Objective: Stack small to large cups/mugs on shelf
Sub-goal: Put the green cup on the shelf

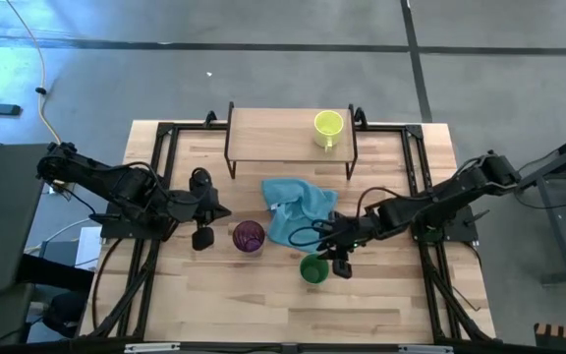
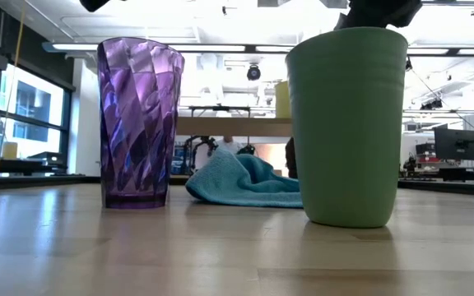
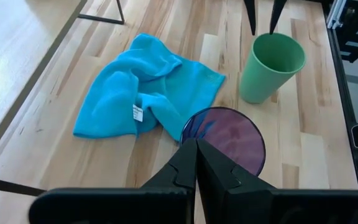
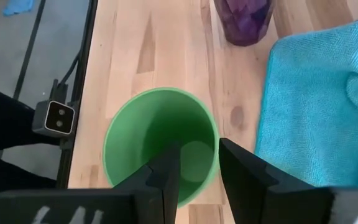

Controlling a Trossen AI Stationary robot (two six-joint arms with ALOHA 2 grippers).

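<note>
The yellow-green mug point(image 1: 328, 126) stands on the right end of the shelf point(image 1: 273, 138) at the table's far side. The purple tumbler point(image 1: 249, 237) and the green cup point(image 1: 313, 268) stand upright on the table, nearer the front. My right gripper point(image 4: 199, 146) is open and reaches down from the right over the green cup's point(image 4: 160, 134) rim. My left gripper point(image 3: 196, 142) is shut and hovers just left of the tumbler point(image 3: 225, 134), above it, touching nothing. My right gripper stands astride the green cup's rim on its right side point(image 4: 215, 134), one finger point(image 4: 166, 171) inside the cup and one point(image 4: 244, 174) outside, slanting down from the table's right. Whether either finger touches the wall, I cannot tell. The cup stands upright on the table.
A light blue cloth point(image 1: 298, 211) lies crumpled between the shelf and the two cups, close to the right gripper. Black frame rails point(image 1: 161, 167) run along the table's left and right sides. Bare wood lies toward the near edge.
</note>
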